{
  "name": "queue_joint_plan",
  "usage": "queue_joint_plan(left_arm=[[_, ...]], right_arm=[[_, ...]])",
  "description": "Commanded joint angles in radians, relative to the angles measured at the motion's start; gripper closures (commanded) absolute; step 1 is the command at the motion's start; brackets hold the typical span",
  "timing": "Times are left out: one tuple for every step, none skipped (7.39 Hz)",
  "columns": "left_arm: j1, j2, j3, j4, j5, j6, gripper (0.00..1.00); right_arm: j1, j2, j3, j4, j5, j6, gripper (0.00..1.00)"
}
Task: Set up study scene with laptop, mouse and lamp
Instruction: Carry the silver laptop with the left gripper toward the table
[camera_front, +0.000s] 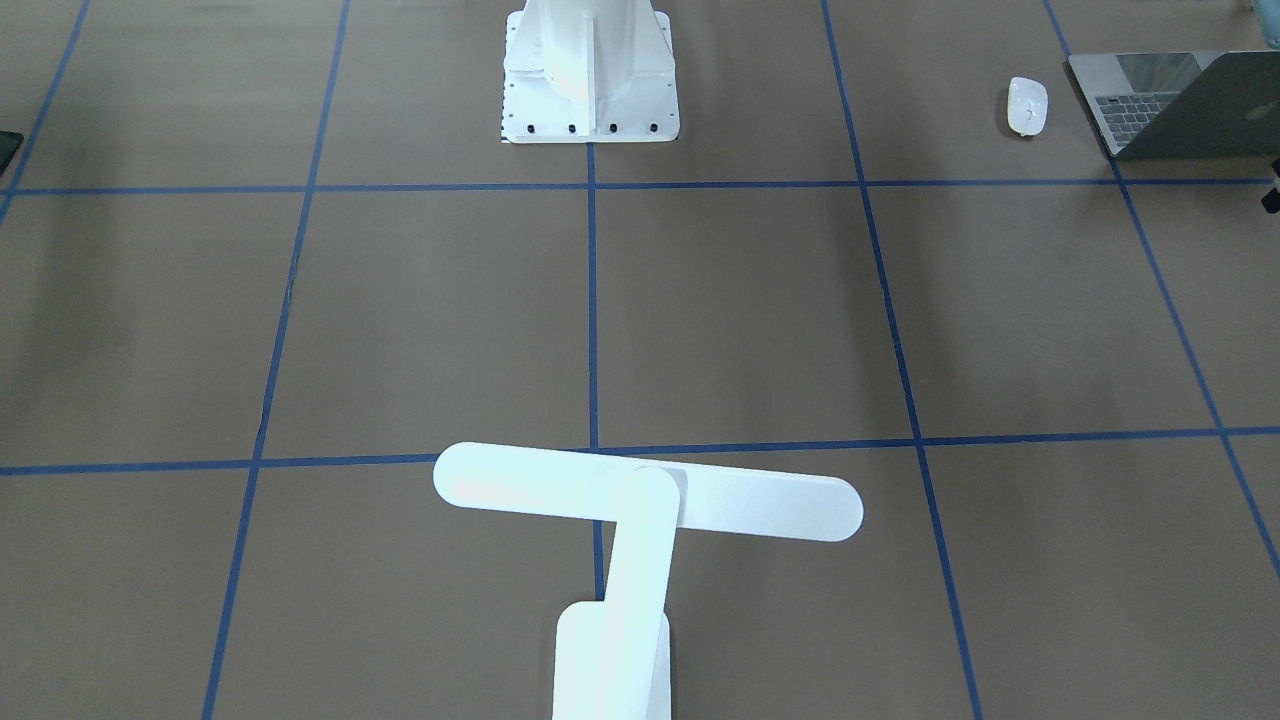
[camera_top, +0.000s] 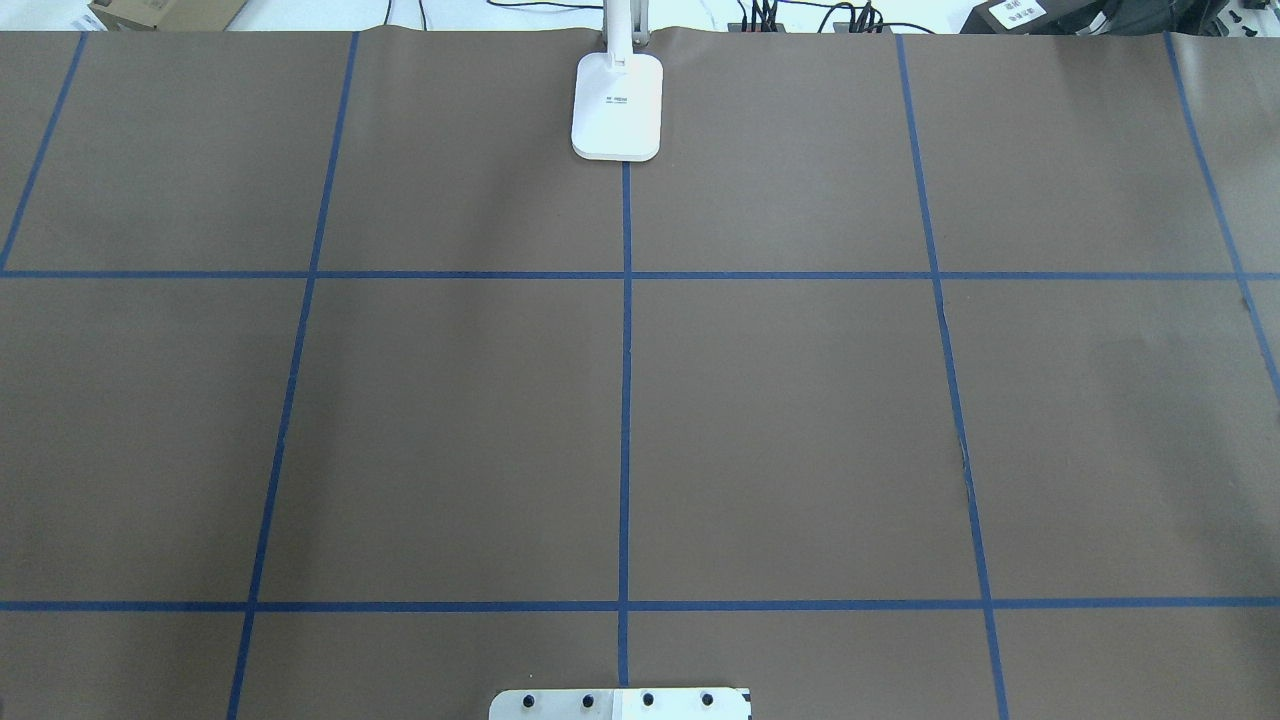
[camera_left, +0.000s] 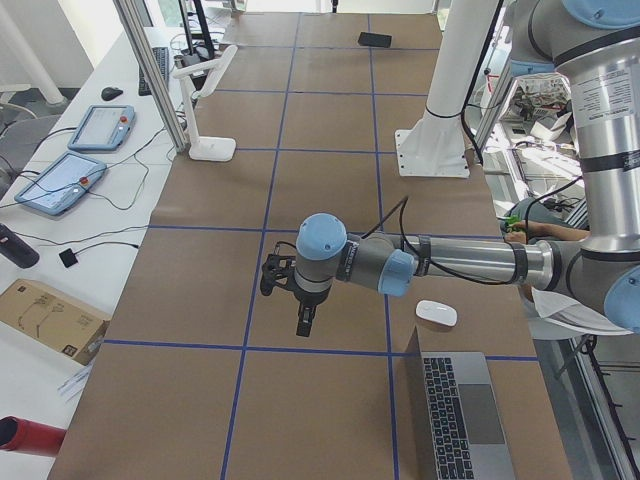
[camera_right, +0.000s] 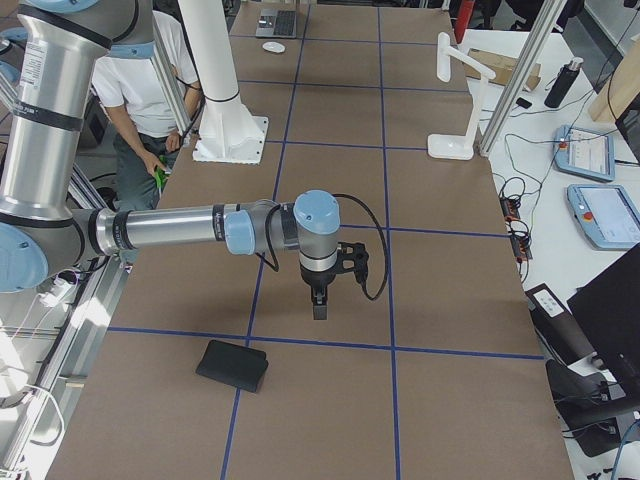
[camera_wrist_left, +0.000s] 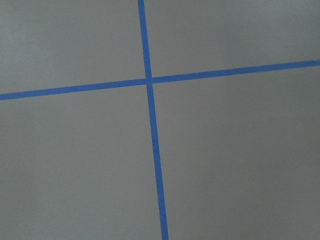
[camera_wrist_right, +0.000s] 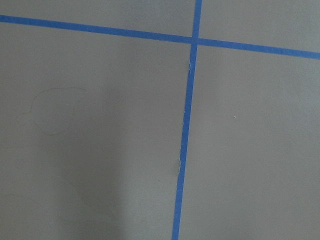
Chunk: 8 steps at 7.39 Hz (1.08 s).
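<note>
Presently nothing is gripped and none of the three items sits in a study arrangement. The laptop (camera_front: 1180, 105) stands open at the end of the desk (camera_top: 800, 420) on the robot's left, close to the robot's edge. The mouse (camera_front: 1027, 105) lies just beside it on the side toward the pedestal (camera_front: 590, 90), apart from it. The lamp (camera_front: 648, 495) stands upright at the far edge on the centre tape line, well apart from both. A black mouse pad (camera_right: 232, 366) lies at the opposite end of the desk.

The left fingers (camera_left: 304, 320) point down over bare desk, near the mouse and laptop but touching neither. The right fingers (camera_right: 318, 305) point down over bare desk near the mouse pad. Whether either pair is spread or pressed together cannot be told: only the side views show them, and both wrist views show nothing but brown paper and blue tape.

Judgement: the task is at its start, and the left arm is better placed for the first pick.
- Laptop: it should be taken by its base edge, not the thin lid, and slid rather than lifted, since the hinge may fold
- Mouse: its glossy shell looks slippery, so a low pinch across the narrow sides is advised
- Lamp: it looks top-heavy, so a grip low on the stem would limit tipping
</note>
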Motion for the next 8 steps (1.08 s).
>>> queue_joint_plan(left_arm=[[-0.002,0.025,-0.022,0.000,-0.001,-0.002,0.01],[-0.002,0.025,-0.020,0.001,0.002,-0.003,0.01],[-0.002,0.031,-0.016,0.001,0.009,-0.005,0.01],[-0.005,0.036,-0.016,0.001,0.011,-0.005,0.01],[-0.031,0.054,-0.011,0.003,0.011,-0.006,0.01],[-0.072,0.078,-0.009,0.006,0.013,-0.044,0.01],[-0.118,0.135,-0.014,0.007,0.013,-0.099,0.01],[-0.151,0.164,-0.006,0.011,0.013,-0.104,0.01]], right_arm=[[0.000,0.001,-0.002,0.055,0.002,0.002,0.01],[-0.002,0.004,-0.003,0.060,0.002,0.002,0.01],[-0.002,0.005,-0.029,0.060,0.006,0.009,0.01],[-0.002,0.028,-0.066,0.105,0.037,0.008,0.01],[-0.002,0.024,-0.103,0.154,0.060,0.012,0.01],[-0.002,0.022,-0.135,0.193,0.078,0.006,0.01],[-0.002,0.020,-0.141,0.223,0.103,0.003,0.01],[-0.002,0.019,-0.144,0.237,0.103,0.002,0.01]])
